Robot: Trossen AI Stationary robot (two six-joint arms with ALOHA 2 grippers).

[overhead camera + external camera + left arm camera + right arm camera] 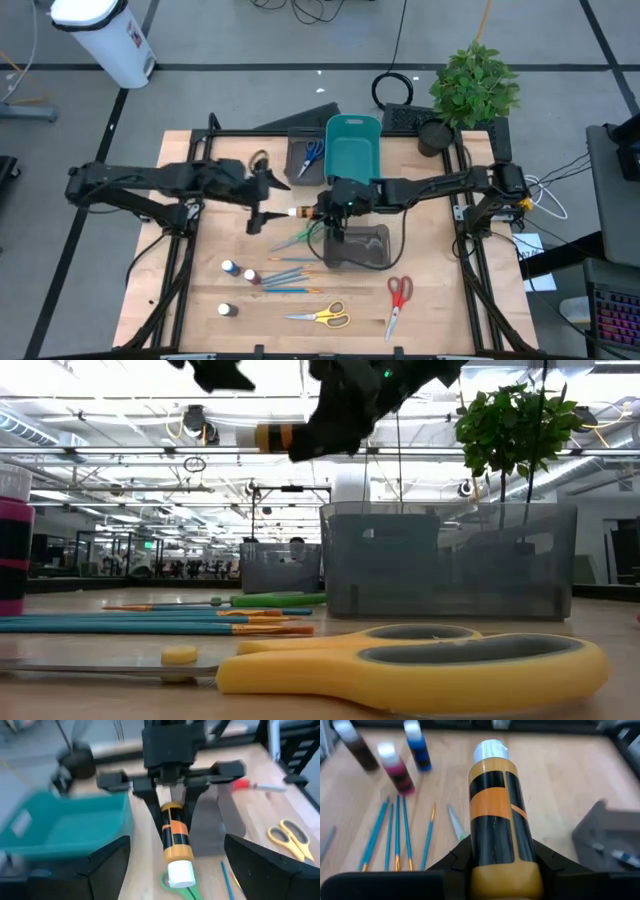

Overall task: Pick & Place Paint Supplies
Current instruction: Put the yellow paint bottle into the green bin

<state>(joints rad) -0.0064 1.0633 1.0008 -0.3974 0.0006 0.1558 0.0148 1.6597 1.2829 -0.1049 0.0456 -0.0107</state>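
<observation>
1. The right gripper (318, 211) hangs above the middle of the table, its fingers closed on the base end of an orange paint bottle (496, 817) with black bands; the bottle lies level, its white cap pointing away from this gripper toward the left arm.
2. The left gripper (268, 201) is just off that capped end with its fingers spread wide (nothing sits between them), and the cap is just short of its fingertips.
3. Directly under the right gripper stands a dark grey tray (358, 246); a second tray (303, 157) holding the blue scissors (312, 152) is beyond it, beside the teal bin (352, 147).
4. Below the held bottle, green scissors (308, 233) lie on the wood, partly hidden by the arm, so their exact pose is hard to make out.
5. Nearer the table's front edge from the left gripper are the blue-and-orange brushes (285, 274) and three upright bottles (229, 267).
6. Yellow scissors (322, 316) and red scissors (397, 298) lie toward the front, well apart from both grippers.
</observation>
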